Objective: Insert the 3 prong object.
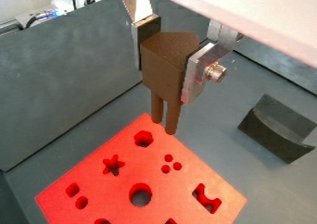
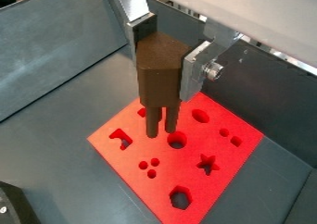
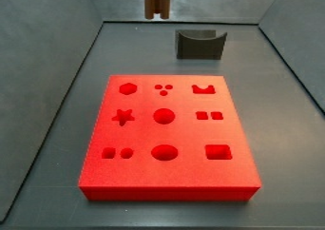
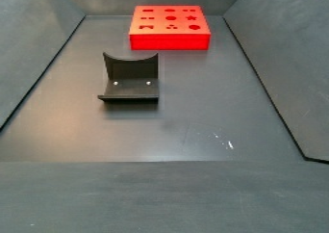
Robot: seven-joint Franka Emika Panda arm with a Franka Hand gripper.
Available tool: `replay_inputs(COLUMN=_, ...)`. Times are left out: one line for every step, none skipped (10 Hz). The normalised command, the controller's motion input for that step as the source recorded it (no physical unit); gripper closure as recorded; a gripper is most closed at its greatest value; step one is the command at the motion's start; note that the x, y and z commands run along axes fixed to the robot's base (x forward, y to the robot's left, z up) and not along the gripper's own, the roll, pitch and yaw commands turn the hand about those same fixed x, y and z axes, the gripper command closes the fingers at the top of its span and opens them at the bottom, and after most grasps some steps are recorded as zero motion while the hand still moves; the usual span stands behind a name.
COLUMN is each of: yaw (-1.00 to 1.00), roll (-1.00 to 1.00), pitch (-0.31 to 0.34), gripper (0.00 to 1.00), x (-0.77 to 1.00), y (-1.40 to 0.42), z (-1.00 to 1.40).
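Above the red board (image 2: 173,149), I note the gripper (image 2: 164,56) clamping the 3 prong object (image 2: 158,80); next, align prongs over the three-hole socket (image 2: 151,163).

The dark grey bench (image 4: 193,121) carries two things in both side views: the red board (image 3: 165,129) with shaped cutouts, and, well apart from it, the dark fixture (image 4: 130,78); the gripper (image 2: 164,84) hangs above the board

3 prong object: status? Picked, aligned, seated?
Done: the 3 prong object is picked, clamped between the gripper fingers. In hand: it hangs prongs down above the red board in both wrist views. Left: alignment with the three-hole slot and insertion; the prongs are not in any hole yet.
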Motion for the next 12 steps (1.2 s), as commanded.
replay_inputs(yaw=0.00, roll=-0.13, pitch=0.000, gripper=1.00, x=0.28, y=0.17, z=-0.06)
replay_inputs(yaw=0.07, roll=-0.19, pitch=0.046, gripper=1.00, x=0.73, y=0.41, z=-0.22)
replay_inputs(yaw=0.09, roll=-0.14, pitch=0.059, gripper=1.00, x=0.76, y=0.39, z=-0.16)
replay_inputs(yaw=0.11, roll=-0.10, pitch=0.069, gripper=1.00, x=0.81, y=0.35, z=-0.11)
replay_inputs(yaw=0.35, roll=-0.11, pitch=0.000, gripper=1.00, x=0.66, y=0.20, z=-0.40)
replay_inputs(yaw=0.69, roll=-0.15, pitch=-0.007, gripper=1.00, x=0.36, y=0.00, z=-0.58)
replay_inputs(yaw=0.98, roll=-0.05, pitch=-0.089, gripper=1.00, x=0.07, y=-0.04, z=-0.35)
replay_inputs(yaw=1.00, roll=-0.02, pitch=-0.121, gripper=1.00, x=0.00, y=0.00, z=-0.28)
replay_inputs(yaw=1.00, roll=0.00, pitch=-0.111, gripper=1.00, x=0.00, y=0.00, z=-0.23)
replay_inputs(yaw=1.00, roll=0.00, pitch=-0.071, gripper=1.00, x=0.00, y=0.00, z=-0.11)
replay_inputs(yaw=1.00, roll=0.00, pitch=-0.051, gripper=1.00, x=0.00, y=0.00, z=-0.07)
replay_inputs(yaw=1.00, roll=0.01, pitch=-0.036, gripper=1.00, x=0.00, y=0.00, z=-0.02)
